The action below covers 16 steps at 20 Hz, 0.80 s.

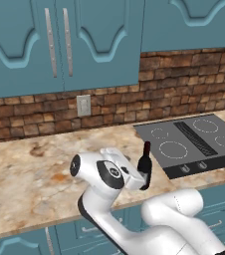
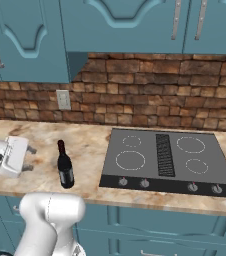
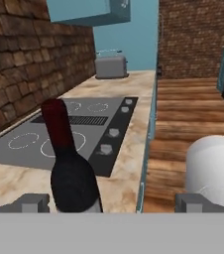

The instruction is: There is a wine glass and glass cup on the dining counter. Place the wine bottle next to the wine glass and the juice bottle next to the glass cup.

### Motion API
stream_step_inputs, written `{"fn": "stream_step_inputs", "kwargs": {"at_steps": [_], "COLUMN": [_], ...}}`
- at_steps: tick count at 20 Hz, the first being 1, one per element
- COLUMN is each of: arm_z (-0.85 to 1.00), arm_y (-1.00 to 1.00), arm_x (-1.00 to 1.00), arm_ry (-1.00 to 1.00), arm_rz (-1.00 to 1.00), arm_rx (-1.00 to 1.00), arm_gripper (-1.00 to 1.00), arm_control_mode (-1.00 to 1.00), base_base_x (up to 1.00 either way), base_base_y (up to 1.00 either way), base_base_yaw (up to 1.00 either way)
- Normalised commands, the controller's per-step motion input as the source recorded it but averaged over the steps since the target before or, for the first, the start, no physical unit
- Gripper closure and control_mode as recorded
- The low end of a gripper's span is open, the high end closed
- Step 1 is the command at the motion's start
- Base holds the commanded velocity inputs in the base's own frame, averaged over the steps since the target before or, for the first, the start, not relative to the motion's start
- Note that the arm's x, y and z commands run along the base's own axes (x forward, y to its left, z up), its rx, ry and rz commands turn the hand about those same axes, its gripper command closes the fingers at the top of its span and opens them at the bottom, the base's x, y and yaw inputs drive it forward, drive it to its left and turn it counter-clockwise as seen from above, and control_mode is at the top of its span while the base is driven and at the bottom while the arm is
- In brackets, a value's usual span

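Wine bottle (image 2: 65,172) stands upright on the surface (image 2: 90,150) beside the cooktop (image 2: 167,157), just ahead of my tool (image 3: 111,202), off toward one finger. Tool spread wide, empty. Pick-up step: centre, advance, close on its body.

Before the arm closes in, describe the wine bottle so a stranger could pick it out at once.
Find the black cooktop set in the marbled counter under the brick wall. Just beside the cooktop's knob end, near the counter's front edge, stands the wine bottle: slim, nearly black, upright, with a long neck and dark red top. It stands alone, the tallest thing there.
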Motion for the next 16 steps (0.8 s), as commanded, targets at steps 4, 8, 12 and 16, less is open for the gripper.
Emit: {"fn": "stream_step_inputs", "kwargs": {"at_steps": [4, 8, 12, 16], "arm_z": [-0.19, -0.19, -0.19, -0.19], "arm_y": [-0.06, -0.08, -0.08, -0.08], "arm_x": [0.29, 0.22, 0.20, 0.23], "arm_ry": [0.00, 0.00, 0.00, 0.00], "arm_rz": [0.00, -0.02, -0.02, -0.01], "arm_rx": [0.00, 0.00, 0.00, -0.01], "arm_gripper": [-1.00, -1.00, -1.00, -1.00], "arm_control_mode": [-1.00, -1.00, -1.00, -1.00], "base_base_x": [0.00, 0.00, 0.00, 0.00], "base_base_y": [0.00, 0.00, 0.00, 0.00], "base_base_yaw": [0.00, 0.00, 0.00, 0.00]}}
